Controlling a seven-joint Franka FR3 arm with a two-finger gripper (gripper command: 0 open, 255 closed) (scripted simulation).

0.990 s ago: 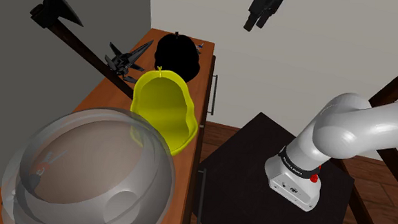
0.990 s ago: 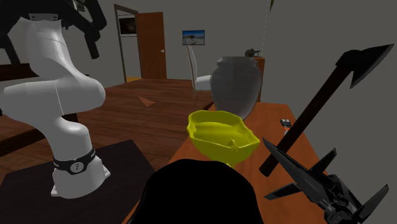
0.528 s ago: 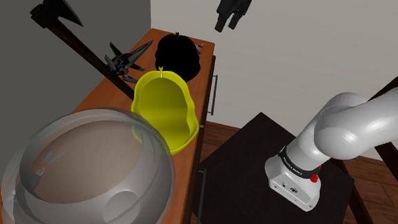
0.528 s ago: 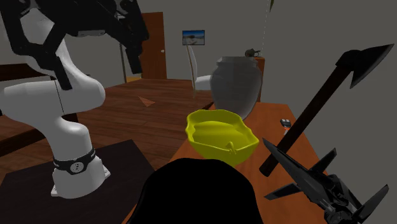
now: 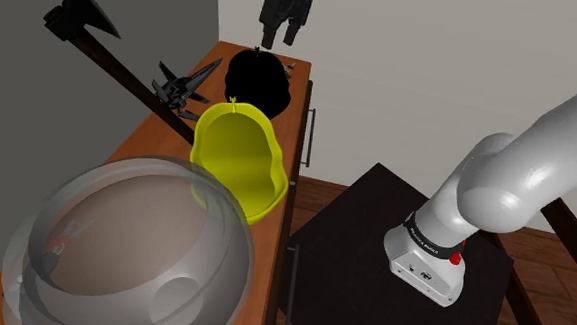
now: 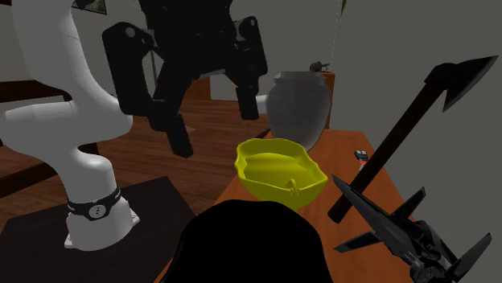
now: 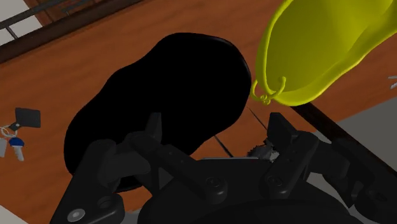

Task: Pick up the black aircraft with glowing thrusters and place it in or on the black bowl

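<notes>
Gripper hangs above the black bowl at the bench's far end, fingers spread wide, gripping nothing. You'll find the black aircraft beside that bowl by the wall-side edge, against the axe handle; its thrusters are too dark to make out.

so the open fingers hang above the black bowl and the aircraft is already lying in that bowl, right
Not quite. The aircraft lies on the table beside the axe handle, apart from the black bowl, as the shoulder view shows. The rest holds: the fingers are open above that bowl.
</notes>
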